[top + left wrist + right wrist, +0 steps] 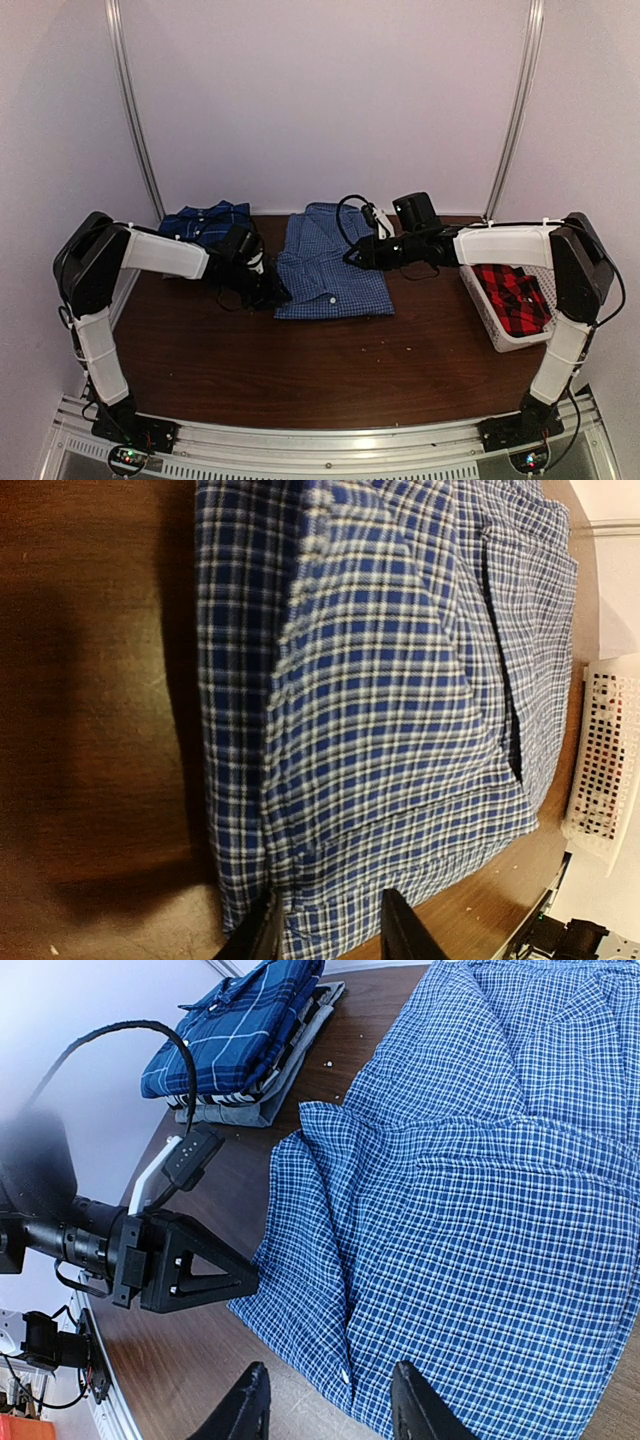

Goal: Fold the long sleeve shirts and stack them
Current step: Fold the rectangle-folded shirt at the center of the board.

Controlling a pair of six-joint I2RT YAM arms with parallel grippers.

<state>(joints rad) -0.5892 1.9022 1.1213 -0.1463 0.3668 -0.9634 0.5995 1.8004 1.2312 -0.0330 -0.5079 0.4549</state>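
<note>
The blue-and-white check shirt lies part-folded at the mid-back of the surface, flat for folding; the left gripper straddles its left hem, jaws somewhat apart, pinching or not I cannot tell; the right gripper hovers over its right side, jaws spread, empty; the darker plaid shirt sits folded back-left, likely starting the stack; the red plaid shirt lies in the basket.

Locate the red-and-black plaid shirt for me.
In the top view, the red-and-black plaid shirt lies in the white basket on the right side, right of the blue-and-white check shirt.
</note>
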